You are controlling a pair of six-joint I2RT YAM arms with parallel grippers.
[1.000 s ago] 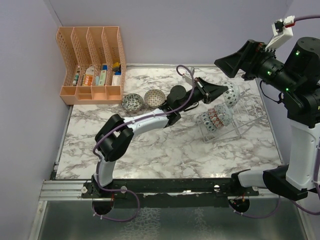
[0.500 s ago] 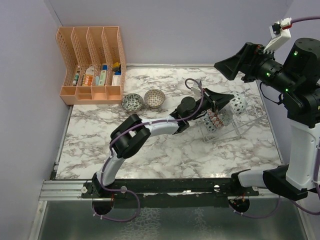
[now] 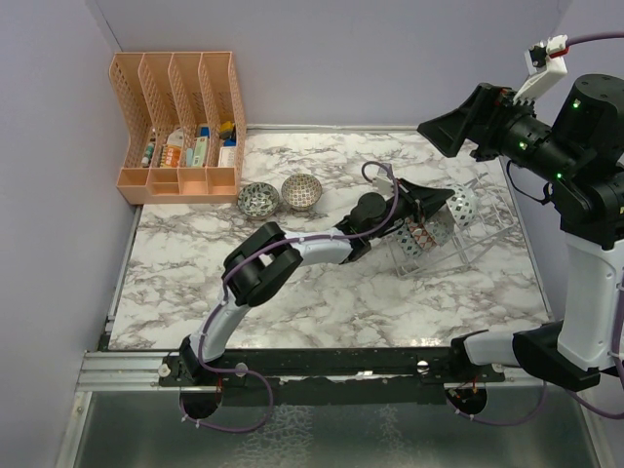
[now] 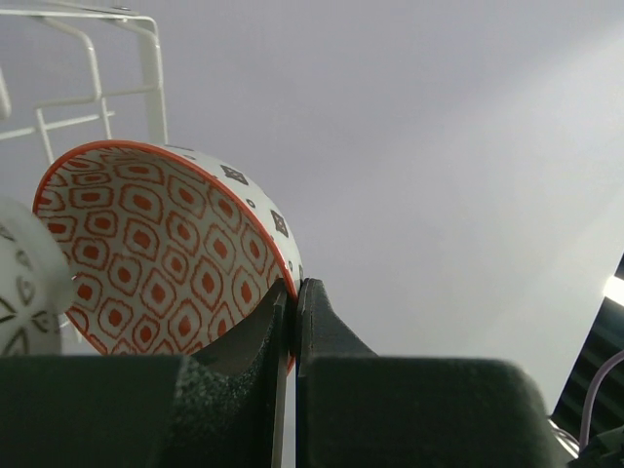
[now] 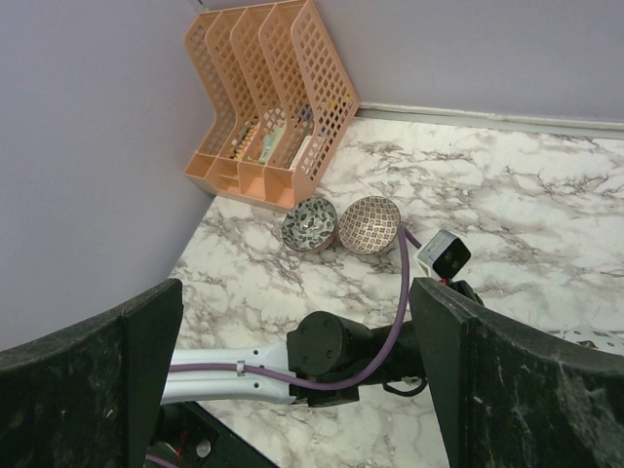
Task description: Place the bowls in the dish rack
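The left pincer [image 4: 295, 292], clamped on the red bowl's [image 4: 146, 253] rim, has carried it right and down into the dish rack [image 3: 485, 226]; release seems next; the right pincer [image 5: 292, 322] hangs apart; grey-green bowl [image 3: 258, 199] and beige bowl [image 3: 301, 190] wait on the tabletop [image 3: 370, 302].

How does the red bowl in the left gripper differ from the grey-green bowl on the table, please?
The red bowl stands on edge, rim pinched by the left gripper at the dish rack; the grey-green bowl sits upright, untouched. Both are round, patterned.
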